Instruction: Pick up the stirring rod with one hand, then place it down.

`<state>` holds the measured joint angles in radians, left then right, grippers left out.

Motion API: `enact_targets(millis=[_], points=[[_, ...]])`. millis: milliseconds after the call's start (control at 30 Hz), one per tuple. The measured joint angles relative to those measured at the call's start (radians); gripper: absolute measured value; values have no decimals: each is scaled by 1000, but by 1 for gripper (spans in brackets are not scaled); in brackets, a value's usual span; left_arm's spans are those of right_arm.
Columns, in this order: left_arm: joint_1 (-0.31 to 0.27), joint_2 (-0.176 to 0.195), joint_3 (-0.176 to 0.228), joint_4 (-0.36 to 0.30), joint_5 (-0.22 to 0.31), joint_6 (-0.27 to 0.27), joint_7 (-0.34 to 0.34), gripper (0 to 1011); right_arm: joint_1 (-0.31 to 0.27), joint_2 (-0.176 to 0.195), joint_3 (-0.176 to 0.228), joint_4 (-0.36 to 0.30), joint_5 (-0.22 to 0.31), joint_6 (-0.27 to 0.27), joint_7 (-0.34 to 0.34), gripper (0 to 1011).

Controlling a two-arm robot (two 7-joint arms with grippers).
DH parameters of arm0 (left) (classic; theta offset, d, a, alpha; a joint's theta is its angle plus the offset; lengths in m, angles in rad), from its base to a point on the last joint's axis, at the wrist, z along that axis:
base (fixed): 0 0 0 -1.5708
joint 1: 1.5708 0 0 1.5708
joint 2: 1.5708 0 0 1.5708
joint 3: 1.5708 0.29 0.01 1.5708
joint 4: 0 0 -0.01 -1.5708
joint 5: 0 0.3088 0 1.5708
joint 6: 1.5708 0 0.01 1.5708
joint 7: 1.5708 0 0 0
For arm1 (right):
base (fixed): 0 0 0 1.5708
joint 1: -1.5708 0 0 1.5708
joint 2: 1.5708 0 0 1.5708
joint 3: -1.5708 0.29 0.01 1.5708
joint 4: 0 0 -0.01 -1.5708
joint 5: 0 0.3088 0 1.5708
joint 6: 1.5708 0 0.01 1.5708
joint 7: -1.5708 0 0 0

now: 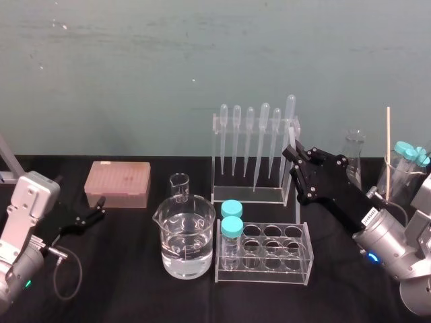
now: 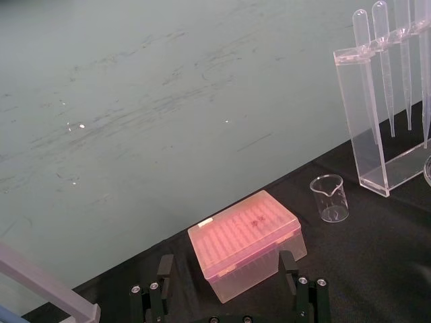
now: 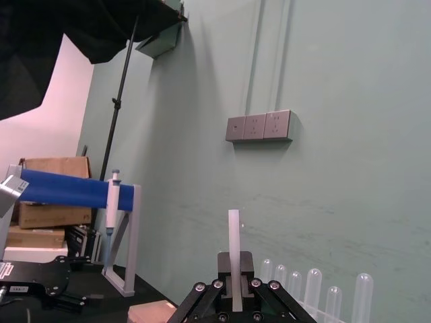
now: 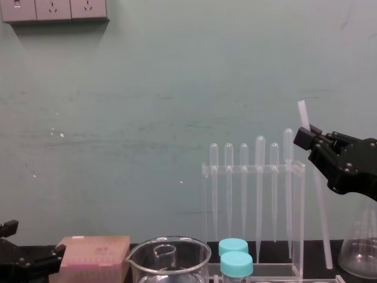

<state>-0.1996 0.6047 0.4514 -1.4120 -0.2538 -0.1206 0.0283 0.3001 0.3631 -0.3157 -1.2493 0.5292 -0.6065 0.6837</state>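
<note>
The right hand [image 4: 307,137] pinches the stirring rod [image 4: 304,115] near its top. A short stub pokes out at 12 o'clock, and the long remainder hangs toward 6, ending low near the surface [image 1: 121,269], at 3 o'clock of the rack [image 1: 246,195]. One rod, six pipettes [image 1: 249,141], two blue-capped tubes [image 1: 231,229], two beakers [image 1: 187,235]. The left hand [image 1: 94,214], fingers spread, rests at the beakers' 9 o'clock.

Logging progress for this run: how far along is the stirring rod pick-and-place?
Done: the right end effector is shut on the stirring rod, which stands near-upright beside the pipette rack. In hand: the rod is gripped between the fingers, as the right wrist view also shows. Left: setting it down on the table and releasing. The left end effector sits open at the table's left.
</note>
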Motion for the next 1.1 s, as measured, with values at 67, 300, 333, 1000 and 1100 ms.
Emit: enact_targets(millis=[67, 300, 333, 1000, 1100], points=[[0, 0, 0, 0, 0, 0, 0, 1000, 0, 0, 0, 0, 0, 0, 0, 67], [0, 0, 0, 0, 0, 0, 0, 1000, 0, 0, 0, 0, 0, 0, 0, 67], [0, 0, 0, 0, 0, 0, 0, 1000, 0, 0, 0, 0, 0, 0, 0, 67], [0, 0, 0, 0, 0, 0, 0, 1000, 0, 0, 0, 0, 0, 0, 0, 67], [0, 0, 0, 0, 0, 0, 0, 1000, 0, 0, 0, 0, 0, 0, 0, 67]])
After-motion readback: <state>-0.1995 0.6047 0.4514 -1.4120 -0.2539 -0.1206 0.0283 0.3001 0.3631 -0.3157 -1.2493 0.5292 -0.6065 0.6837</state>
